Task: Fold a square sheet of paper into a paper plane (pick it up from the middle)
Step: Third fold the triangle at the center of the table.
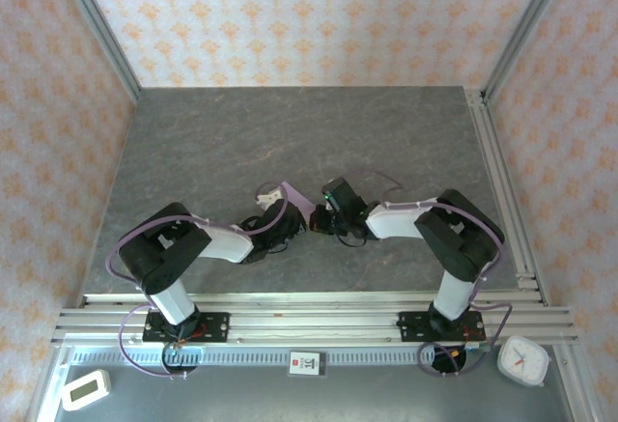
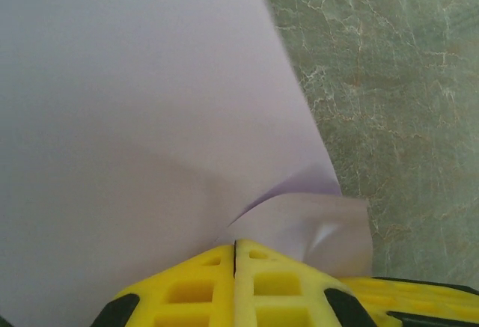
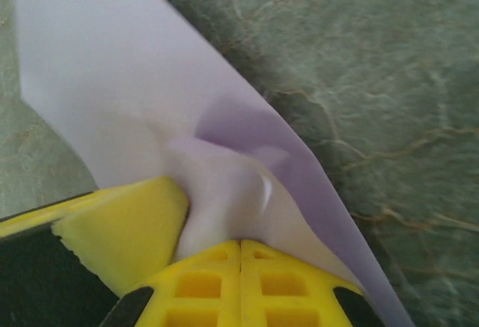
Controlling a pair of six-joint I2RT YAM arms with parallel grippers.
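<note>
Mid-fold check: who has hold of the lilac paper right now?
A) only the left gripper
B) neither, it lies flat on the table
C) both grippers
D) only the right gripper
C: each wrist view shows its own gripper, the left gripper and the right gripper, closed tight on an edge of the square sheet of paper, which puckers at both pinch points.

A lab test cell: wallpapered panels (image 1: 290, 16) box in a grey marbled table (image 1: 290, 132) beyond the left tool (image 1: 293, 217) and right tool (image 1: 321, 219); in front of them run aluminium rails (image 1: 309, 311) with arm bases (image 1: 183, 325) bolted on, then a timer (image 1: 85, 389) and a clock (image 1: 522, 360).
</note>
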